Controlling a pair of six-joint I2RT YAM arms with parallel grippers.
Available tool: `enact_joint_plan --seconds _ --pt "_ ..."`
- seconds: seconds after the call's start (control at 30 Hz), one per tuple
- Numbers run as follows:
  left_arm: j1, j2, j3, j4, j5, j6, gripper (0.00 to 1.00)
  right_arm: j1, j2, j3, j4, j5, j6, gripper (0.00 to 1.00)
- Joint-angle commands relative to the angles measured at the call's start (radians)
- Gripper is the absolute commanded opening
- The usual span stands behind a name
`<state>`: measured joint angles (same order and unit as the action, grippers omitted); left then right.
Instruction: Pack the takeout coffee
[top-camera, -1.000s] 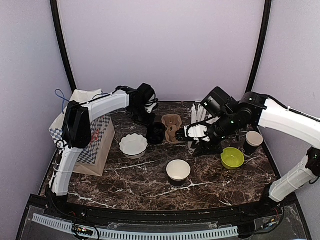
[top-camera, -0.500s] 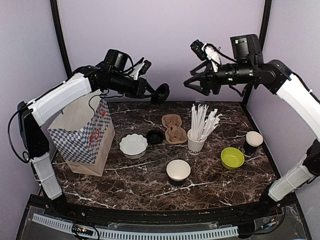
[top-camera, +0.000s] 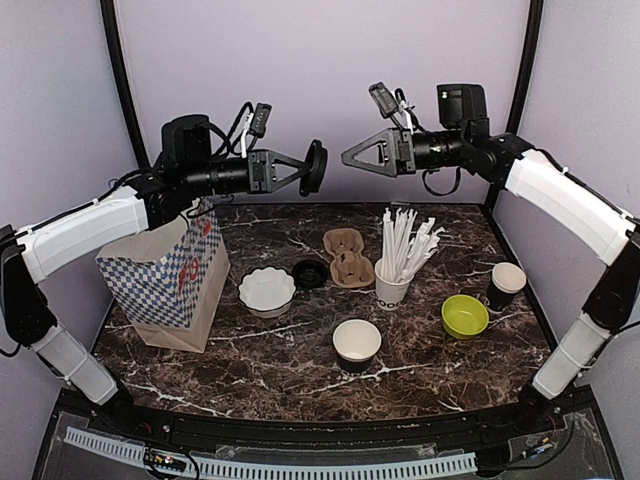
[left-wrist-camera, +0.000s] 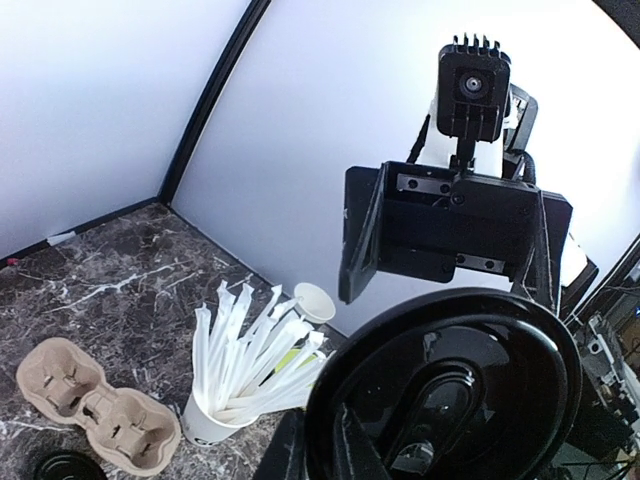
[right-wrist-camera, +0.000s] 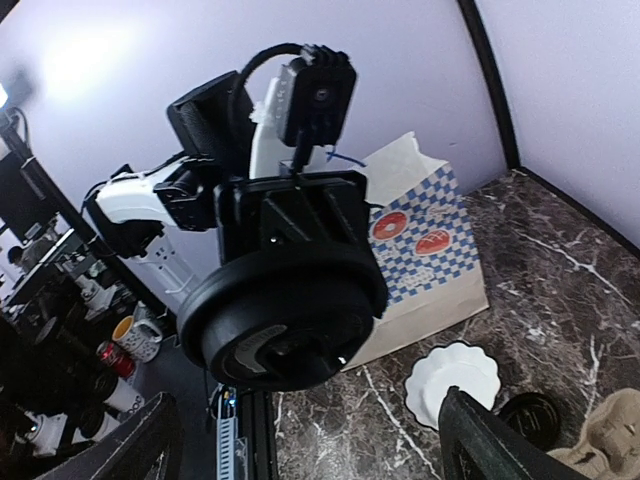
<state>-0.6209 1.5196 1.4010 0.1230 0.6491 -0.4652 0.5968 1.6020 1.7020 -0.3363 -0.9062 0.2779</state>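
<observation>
My left gripper is raised high over the back of the table, shut on a black plastic lid held on edge. That lid fills the lower right of the left wrist view. My right gripper is level with it, open, pointing at the lid from a short gap away. In the right wrist view the lid hangs between and beyond my spread fingers. Two black paper cups, white inside and lidless, stand on the table: one front centre, one at the right. A second lid lies by the cup carrier.
A checkered paper bag stands open at the left. A white fluted dish sits beside it. A white cup of straws and a lime-green bowl are right of centre.
Both arms rose from the table to head height. The left carried the lid up and turned it on edge. The right gripper opened wide and now faces it.
</observation>
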Motion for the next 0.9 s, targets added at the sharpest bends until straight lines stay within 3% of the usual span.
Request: enact_joint_plan --seconds 0.0,0.1,0.87 --pt "0.000 -0.016 -0.049 0.218 0.065 -0.115 0.11 0.008 0.012 -0.014 0.215 -0.192 0.196 0.90" --pt "0.000 -0.012 -0.063 0.261 0.072 -0.137 0.11 0.016 0.022 -0.034 0.280 -0.213 0.261 0.99" --pt "-0.019 0.017 -0.056 0.294 0.077 -0.168 0.11 0.077 0.103 0.048 0.288 -0.204 0.285 0.99"
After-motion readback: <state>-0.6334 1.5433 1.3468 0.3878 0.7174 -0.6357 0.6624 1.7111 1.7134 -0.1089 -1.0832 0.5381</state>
